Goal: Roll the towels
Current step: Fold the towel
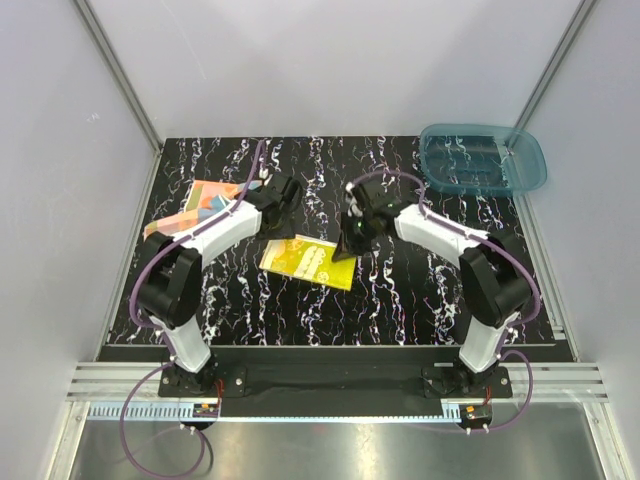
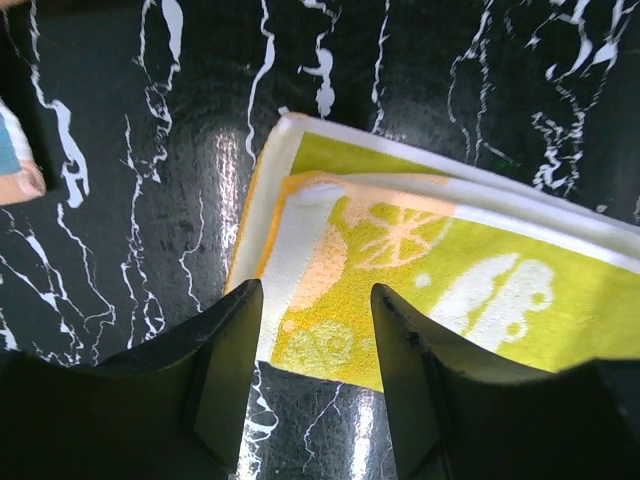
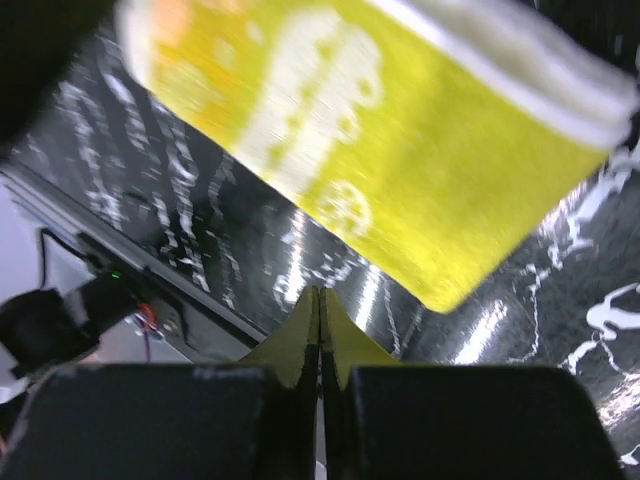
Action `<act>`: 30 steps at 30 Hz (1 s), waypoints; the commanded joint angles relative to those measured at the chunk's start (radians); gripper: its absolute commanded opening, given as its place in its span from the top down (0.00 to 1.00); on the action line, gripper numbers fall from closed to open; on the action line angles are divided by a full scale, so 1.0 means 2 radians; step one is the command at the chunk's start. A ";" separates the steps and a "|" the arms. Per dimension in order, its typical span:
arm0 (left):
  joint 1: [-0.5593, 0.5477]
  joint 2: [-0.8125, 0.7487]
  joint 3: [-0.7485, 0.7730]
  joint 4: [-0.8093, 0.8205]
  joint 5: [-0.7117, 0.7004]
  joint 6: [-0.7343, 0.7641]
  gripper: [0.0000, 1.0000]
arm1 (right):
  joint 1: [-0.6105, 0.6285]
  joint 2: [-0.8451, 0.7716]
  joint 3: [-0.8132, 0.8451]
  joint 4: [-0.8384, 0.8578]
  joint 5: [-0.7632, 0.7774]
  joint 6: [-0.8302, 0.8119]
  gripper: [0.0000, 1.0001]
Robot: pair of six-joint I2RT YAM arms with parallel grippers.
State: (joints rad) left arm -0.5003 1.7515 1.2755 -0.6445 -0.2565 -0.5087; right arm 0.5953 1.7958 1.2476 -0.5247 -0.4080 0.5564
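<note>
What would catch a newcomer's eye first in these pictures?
The bright yellow towel lies folded in the middle of the black marbled table, with the left gripper open near its left end and the right gripper shut at its right end. An orange towel sits at the far left, and a teal bin stands in the far right corner.

My left gripper (image 2: 315, 300) points forward and down, arm bent at the elbow, jaws parted. My right gripper (image 3: 320, 300) angles inward, jaws pressed together.

yellow towel (image 1: 305, 262), orange-blue towel (image 1: 205, 203), teal bin (image 1: 535, 165), black white-veined table (image 1: 400, 300).
</note>
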 commanded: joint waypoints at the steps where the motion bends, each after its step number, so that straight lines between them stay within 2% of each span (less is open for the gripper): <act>1: 0.004 0.004 0.033 -0.018 -0.025 0.014 0.47 | -0.018 -0.014 0.061 -0.018 0.015 -0.020 1.00; 8: 0.004 0.070 0.075 -0.011 -0.007 0.031 0.48 | -0.063 0.068 0.082 -0.013 0.007 -0.037 1.00; 15: 0.005 0.117 0.098 0.002 0.009 0.050 0.48 | -0.066 0.092 0.018 0.032 0.010 -0.030 1.00; 25: 0.005 0.145 0.116 0.032 0.033 0.083 0.48 | -0.065 0.039 -0.085 0.049 0.002 0.008 1.00; 30: 0.004 0.135 0.148 0.006 0.017 0.079 0.48 | -0.065 -0.005 -0.060 0.015 0.002 0.000 0.98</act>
State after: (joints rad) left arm -0.4976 2.0445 1.5032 -0.6296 -0.1993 -0.3695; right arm 0.4580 1.8587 1.0920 -0.4332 -0.4278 0.5671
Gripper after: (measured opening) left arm 0.522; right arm 0.014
